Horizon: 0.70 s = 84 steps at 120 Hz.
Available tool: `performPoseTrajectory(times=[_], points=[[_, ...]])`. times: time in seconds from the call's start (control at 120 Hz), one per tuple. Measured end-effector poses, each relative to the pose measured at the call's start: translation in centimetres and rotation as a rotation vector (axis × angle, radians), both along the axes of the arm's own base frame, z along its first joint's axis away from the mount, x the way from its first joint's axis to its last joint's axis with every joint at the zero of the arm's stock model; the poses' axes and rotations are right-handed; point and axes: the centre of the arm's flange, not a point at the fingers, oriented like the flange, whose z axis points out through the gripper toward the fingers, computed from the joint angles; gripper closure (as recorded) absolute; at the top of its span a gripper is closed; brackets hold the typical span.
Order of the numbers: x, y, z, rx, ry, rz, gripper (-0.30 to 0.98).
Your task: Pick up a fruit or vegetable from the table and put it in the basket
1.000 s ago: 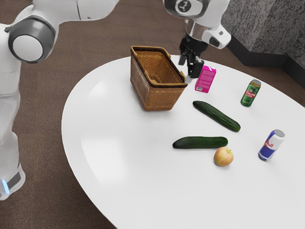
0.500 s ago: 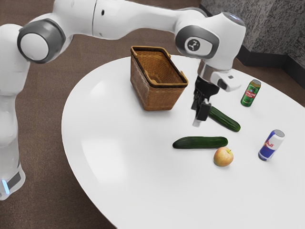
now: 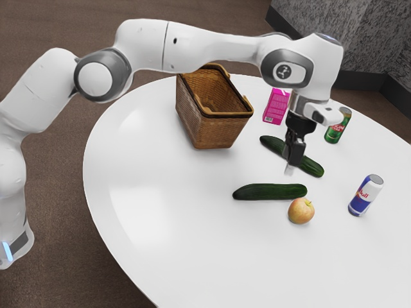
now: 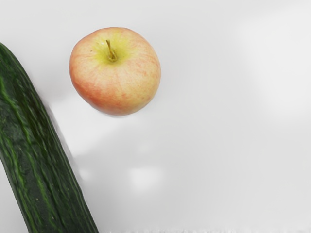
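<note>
In the exterior view the gripper [image 3: 289, 169] hangs over the table with its tip in front of the far cucumber [image 3: 311, 166]; whether it is open I cannot tell. The near cucumber [image 3: 266, 192] lies just below the tip in that view, and the red-yellow apple [image 3: 301, 211] sits beside its right end. The wicker basket [image 3: 207, 131] stands upright, toward the exterior view's left of my hand. From the wrist view, the apple [image 4: 114, 73] is seen stem up, a narrow strip of table between it and a cucumber [image 4: 41, 165].
Behind the hand stand a pink box [image 3: 276, 106] and a green can [image 3: 335, 127], partly covered by it. A blue and white can [image 3: 366, 195] stands toward the exterior view's right. The round white table [image 3: 160, 212] has a curved edge.
From beside the basket, my hand has moved toward the exterior view's right and nearer the apple and near cucumber. The basket and the produce have stayed where they were.
</note>
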Motion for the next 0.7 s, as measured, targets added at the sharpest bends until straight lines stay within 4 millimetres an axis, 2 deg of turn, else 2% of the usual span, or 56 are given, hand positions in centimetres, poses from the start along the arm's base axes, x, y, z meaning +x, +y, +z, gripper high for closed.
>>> performPoseTrajectory(times=[0.108,0.217,0.367,0.433,0.517,0.575,0.7], points=[[-0.4,-1.0,-0.4,-0.001,0.017,-0.047,0.0],[-0.3,-1.2,-1.6,-0.004,0.042,-0.071,0.0],[1.1,1.6,-3.4,-0.024,0.061,-0.056,0.0],[1.4,2.0,-3.9,-0.029,0.064,-0.063,0.0],[1.8,1.2,-5.1,-0.047,0.073,-0.091,0.0],[2.0,-0.2,-4.9,-0.064,0.057,-0.127,0.0],[2.5,-0.7,-5.2,-0.058,0.029,-0.151,0.0]])
